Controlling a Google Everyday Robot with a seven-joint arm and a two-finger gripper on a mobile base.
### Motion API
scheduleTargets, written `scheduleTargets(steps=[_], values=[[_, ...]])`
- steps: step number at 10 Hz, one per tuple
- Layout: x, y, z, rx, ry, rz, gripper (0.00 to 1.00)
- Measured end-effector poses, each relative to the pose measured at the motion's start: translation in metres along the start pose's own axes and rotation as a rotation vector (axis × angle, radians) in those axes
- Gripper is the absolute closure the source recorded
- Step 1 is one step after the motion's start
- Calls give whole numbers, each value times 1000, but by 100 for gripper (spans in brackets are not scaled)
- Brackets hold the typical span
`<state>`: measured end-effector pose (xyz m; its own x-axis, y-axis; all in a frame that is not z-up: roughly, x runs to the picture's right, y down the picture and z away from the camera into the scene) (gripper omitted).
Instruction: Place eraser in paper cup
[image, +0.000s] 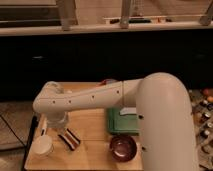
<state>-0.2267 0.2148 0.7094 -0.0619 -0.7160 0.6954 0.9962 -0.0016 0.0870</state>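
Observation:
The striped eraser lies flat on the wooden table, near its front left. The white paper cup stands upright just left of the eraser, at the table's front left corner. My white arm reaches from the right across the table to the left. Its gripper hangs down below the wrist, just behind the eraser and right of the cup, above the table. The eraser lies apart from the gripper.
A thin white marker pen lies behind the cup. A dark maroon bowl sits at the front middle, with a green flat tray behind it. An orange bowl's edge peeks from behind the arm. Small items lie at the far right.

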Motion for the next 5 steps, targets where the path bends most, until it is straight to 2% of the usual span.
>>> scheduleTargets(steps=[1, 3, 4, 5], values=[[0, -7, 2, 6, 1, -15, 94], [-3, -4, -1, 47, -2, -41, 77], [-6, 4, -2, 75, -5, -90, 65], [-7, 8, -1, 87, -7, -123, 55]])
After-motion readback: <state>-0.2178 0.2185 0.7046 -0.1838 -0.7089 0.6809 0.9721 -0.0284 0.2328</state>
